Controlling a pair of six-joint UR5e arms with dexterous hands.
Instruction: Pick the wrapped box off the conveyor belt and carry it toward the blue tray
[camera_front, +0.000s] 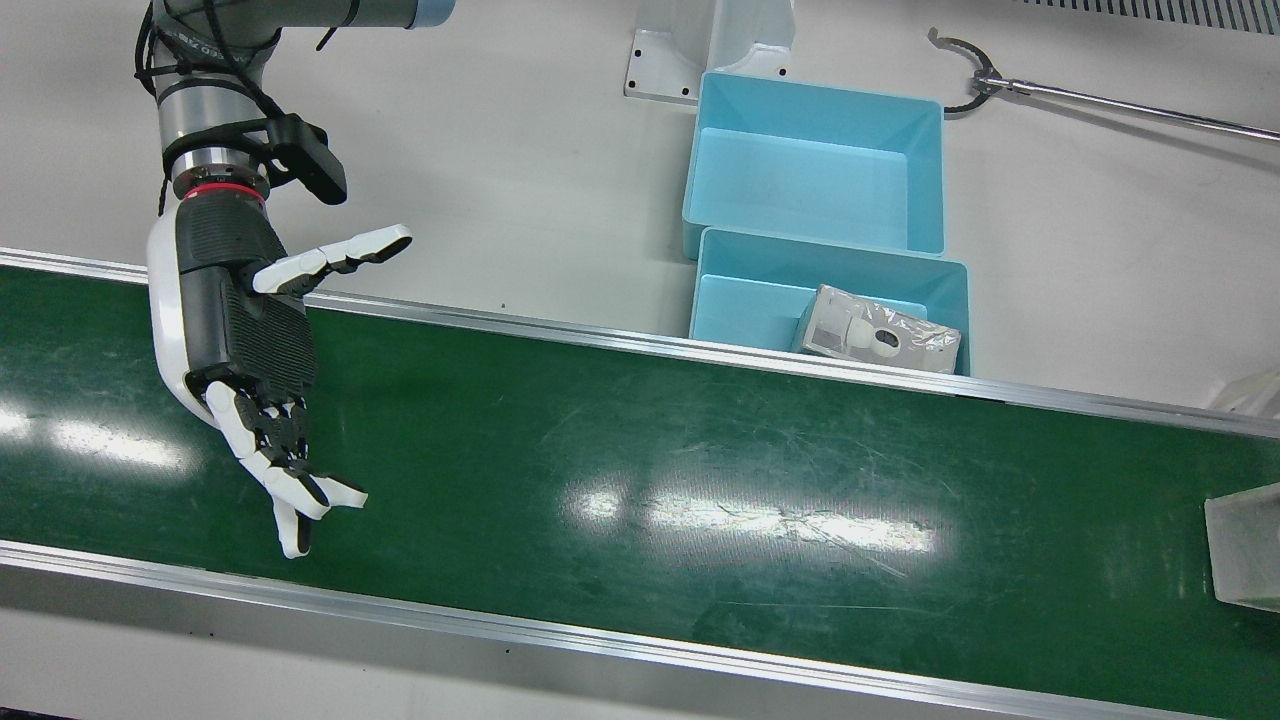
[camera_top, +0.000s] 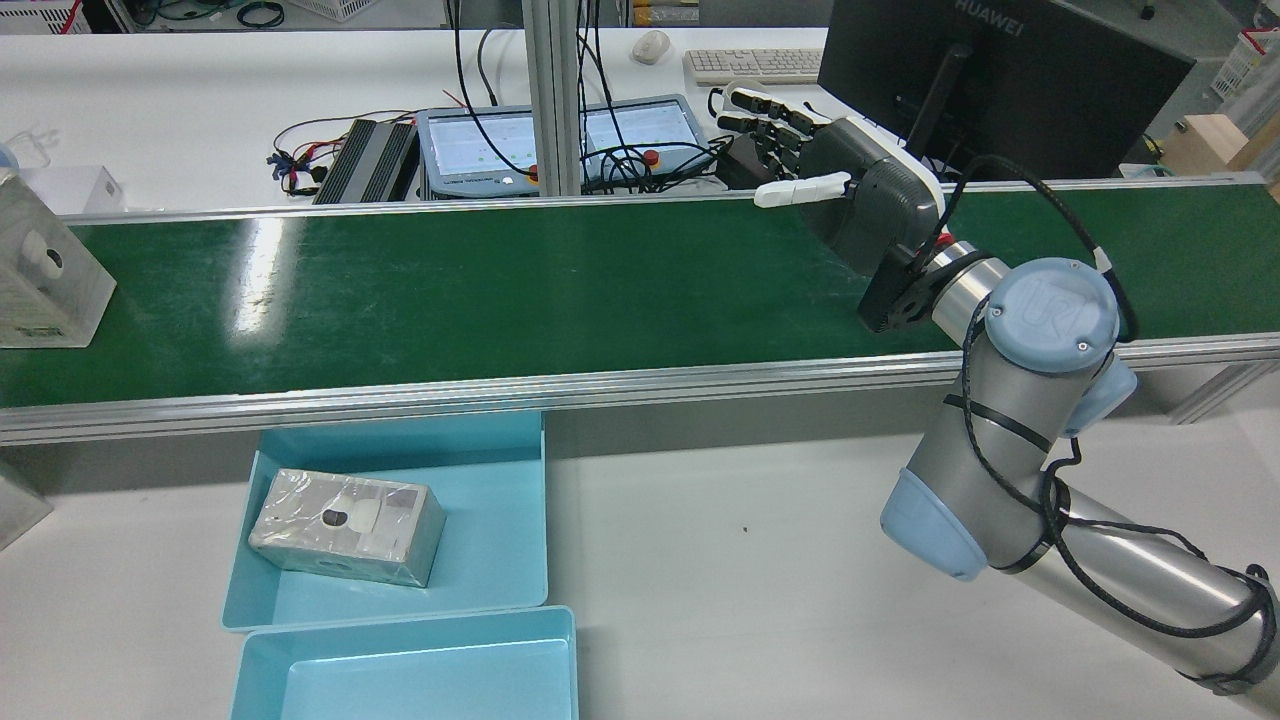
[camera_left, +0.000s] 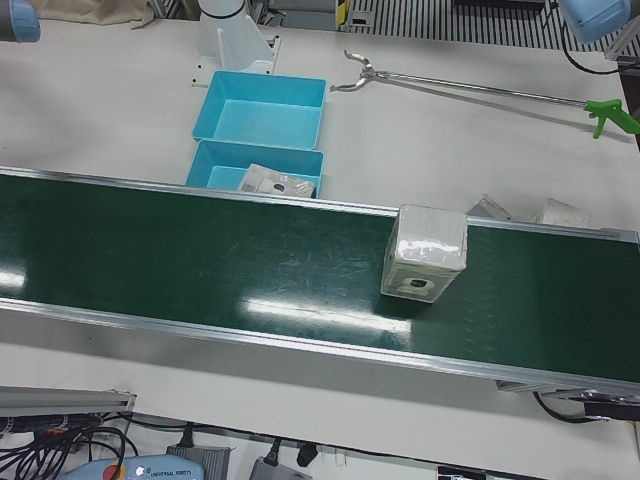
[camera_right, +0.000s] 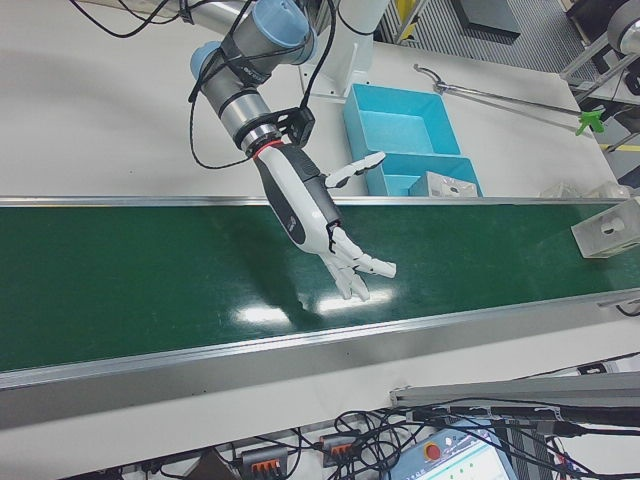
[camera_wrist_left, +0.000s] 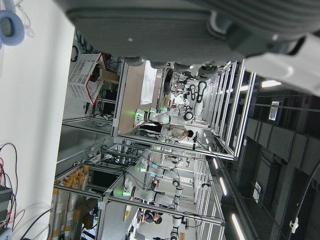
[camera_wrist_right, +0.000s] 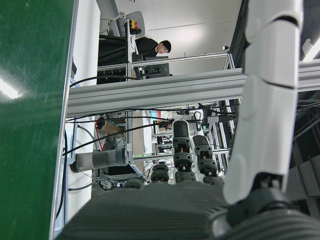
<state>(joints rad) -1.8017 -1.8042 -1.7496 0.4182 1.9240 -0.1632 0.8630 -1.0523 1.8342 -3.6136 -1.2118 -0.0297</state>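
A wrapped box (camera_left: 425, 252) stands on the green conveyor belt (camera_left: 200, 260); it also shows at the belt's end as the box (camera_top: 40, 275) and the box (camera_front: 1245, 545). My right hand (camera_front: 250, 340) hovers open over the opposite end of the belt, fingers spread and holding nothing; the rear view shows the same hand (camera_top: 870, 200). A second wrapped box (camera_front: 878, 340) lies inside the nearer blue tray (camera_front: 830, 250). Of my left hand (camera_wrist_left: 200, 30) only the palm's edge and part of the fingers show in the left hand view, against a background of racks.
A second blue tray (camera_front: 815, 110) with nothing in it sits behind the first. A long reacher tool (camera_front: 1100, 100) lies on the white table. Monitors, a keyboard and cables sit beyond the belt (camera_top: 600, 130). A person (camera_wrist_right: 152, 47) sits far off.
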